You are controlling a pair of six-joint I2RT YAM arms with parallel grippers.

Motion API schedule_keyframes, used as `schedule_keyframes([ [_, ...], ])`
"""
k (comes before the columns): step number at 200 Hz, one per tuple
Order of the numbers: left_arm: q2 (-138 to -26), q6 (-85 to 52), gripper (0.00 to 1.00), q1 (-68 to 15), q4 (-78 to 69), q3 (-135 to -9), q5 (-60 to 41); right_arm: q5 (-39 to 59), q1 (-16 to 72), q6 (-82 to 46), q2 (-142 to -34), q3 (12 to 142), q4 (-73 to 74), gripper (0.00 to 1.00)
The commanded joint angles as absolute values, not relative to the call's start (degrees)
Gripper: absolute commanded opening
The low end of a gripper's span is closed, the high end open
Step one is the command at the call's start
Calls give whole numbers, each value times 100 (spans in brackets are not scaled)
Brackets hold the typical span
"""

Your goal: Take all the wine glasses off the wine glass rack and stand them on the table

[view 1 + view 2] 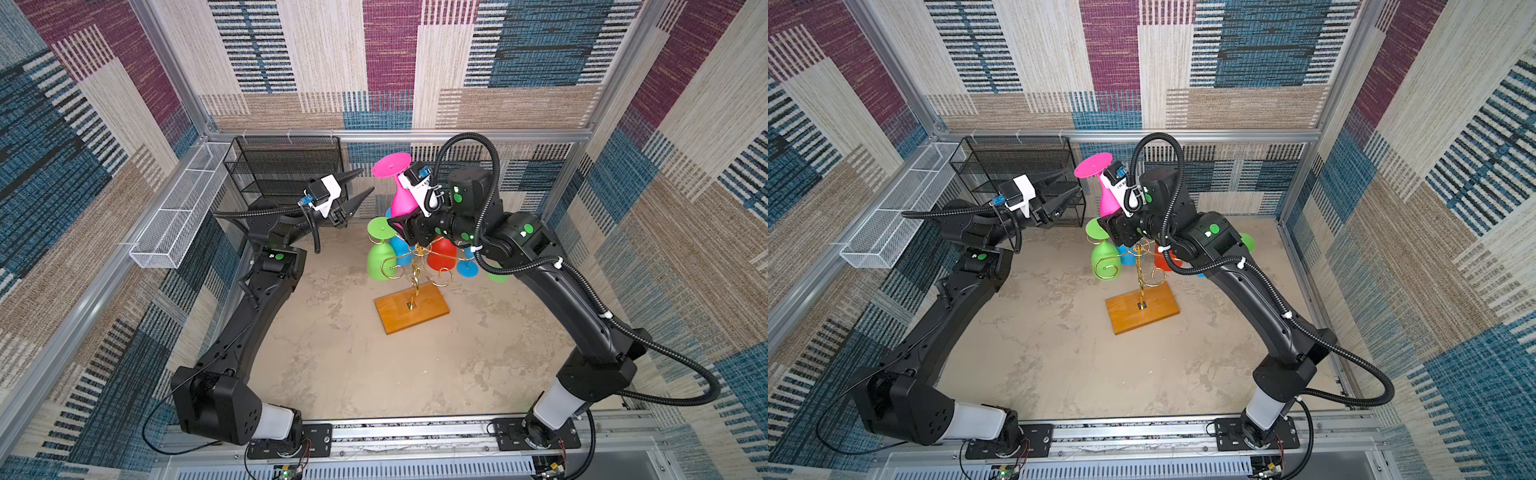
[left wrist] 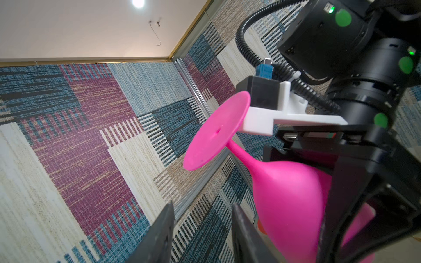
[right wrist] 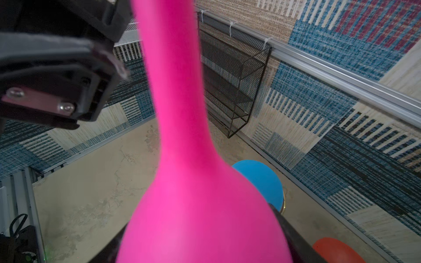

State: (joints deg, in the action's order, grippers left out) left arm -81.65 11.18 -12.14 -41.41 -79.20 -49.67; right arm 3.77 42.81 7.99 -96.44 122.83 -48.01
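Your right gripper is clamped on the bowl of the pink wine glass, which is foot up, tilted and above the wine glass rack. The lift-off looks done, though the rim is hidden, so I can't say it's fully clear. Your left gripper hangs empty, jaws apart, near the foot. Next, carry the glass sideways, away from the other glasses, and down onto bare table.

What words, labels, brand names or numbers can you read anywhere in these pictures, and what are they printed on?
Nothing can be read for sure.
Right arm's white camera mount: a short line of dark print, too small and blurred to read.
The pink wine glass and the wooden rack base show no lettering.
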Motion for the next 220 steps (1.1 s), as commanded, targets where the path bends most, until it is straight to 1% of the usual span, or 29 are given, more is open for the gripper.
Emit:
schedule_keyframes([
  [1, -8219, 1502, 44, -1222, -4678, -7970, -5038, 624, 4296, 714, -9715, 12408, -4859, 39],
  [65, -8357, 1744, 44, -1257, -4834, -8250, -5176, 723, 4362, 716, -9903, 12551, -5084, 37],
  [87, -8334, 1958, 42, -1266, -4659, -8287, -5403, 729, 4386, 714, -9905, 12555, -5097, 37],
  [129, -8316, 2359, 30, -1300, -4340, -8294, -5717, 734, 4413, 725, -9924, 12595, -5155, 37],
  [184, -8332, 2461, 18, -1309, -4348, -8349, -5453, 694, 4456, 715, -9901, 12553, -5179, 37],
  [195, -8324, 2468, 14, -1309, -4376, -8336, -5411, 697, 4465, 703, -9888, 12551, -5155, 39],
  [208, -8317, 2491, 7, -1310, -4410, -8338, -5359, 701, 4465, 668, -9870, 12543, -5104, 43],
  [220, -8306, 2501, 1, -1310, -4467, -8308, -5265, 707, 4465, 628, -9821, 12524, -5035, 51],
])
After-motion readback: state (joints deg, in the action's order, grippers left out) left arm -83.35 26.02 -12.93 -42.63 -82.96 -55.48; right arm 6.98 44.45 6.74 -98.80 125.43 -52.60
